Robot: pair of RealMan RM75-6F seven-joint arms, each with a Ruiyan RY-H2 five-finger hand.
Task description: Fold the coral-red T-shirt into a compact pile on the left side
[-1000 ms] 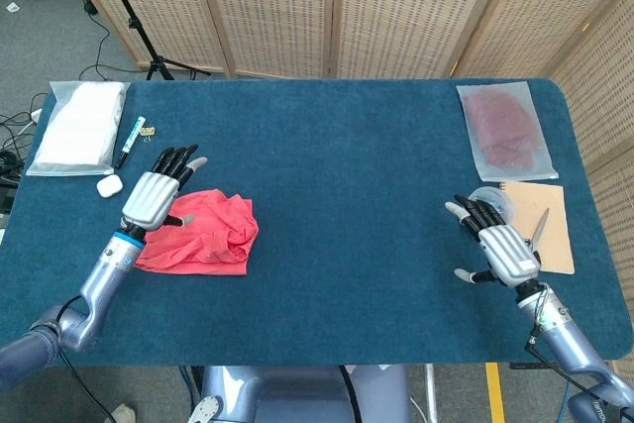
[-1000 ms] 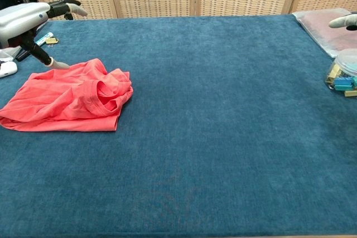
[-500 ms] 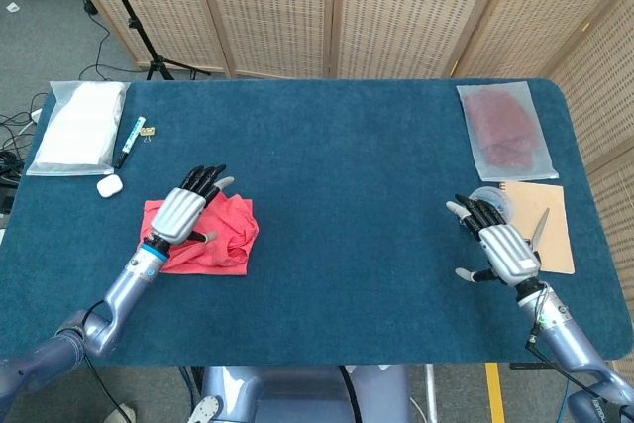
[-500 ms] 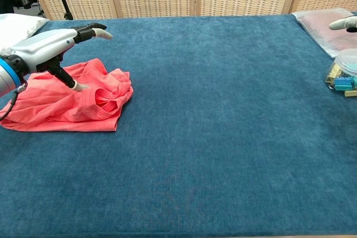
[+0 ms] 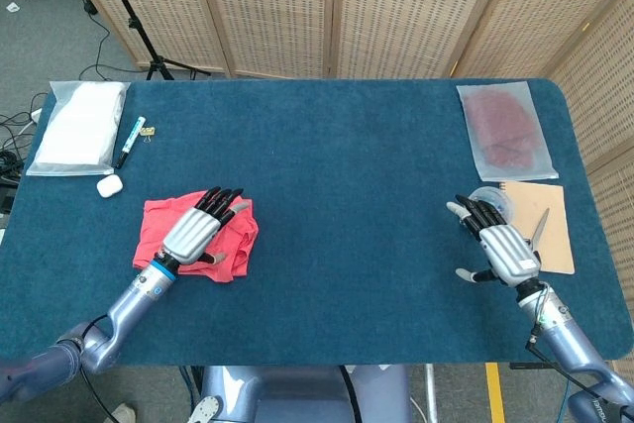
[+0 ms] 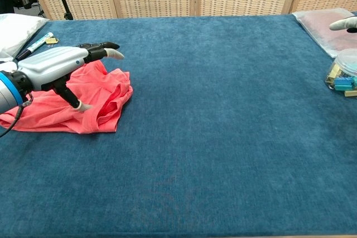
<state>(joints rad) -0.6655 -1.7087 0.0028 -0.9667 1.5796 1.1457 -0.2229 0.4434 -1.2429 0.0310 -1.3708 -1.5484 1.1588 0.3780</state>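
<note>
The coral-red T-shirt [image 5: 159,217] lies crumpled in a small heap on the left side of the blue table [image 5: 337,165]. My left hand [image 5: 199,229] lies over its right half with the fingers stretched out flat and pointing away from me. In the chest view the left hand [image 6: 60,64] hovers just above the cloth, and its thumb tip touches the T-shirt [image 6: 109,96]; it holds nothing. My right hand [image 5: 501,245] hovers far off over the table's right side, fingers spread and empty. Only a fingertip of the right hand [image 6: 343,24] shows in the chest view.
A white packed bag [image 5: 79,126], a pen [image 5: 131,139] and a small white case [image 5: 109,185] lie at the far left. On the right are a bagged dark-red garment [image 5: 505,128], a clear tub of clips [image 6: 344,73] and a tan notebook [image 5: 548,230].
My left hand has slid right and toward me, from the shirt's far-left edge onto its right half. The shirt is bunched much as before. The right hand has not moved.
</note>
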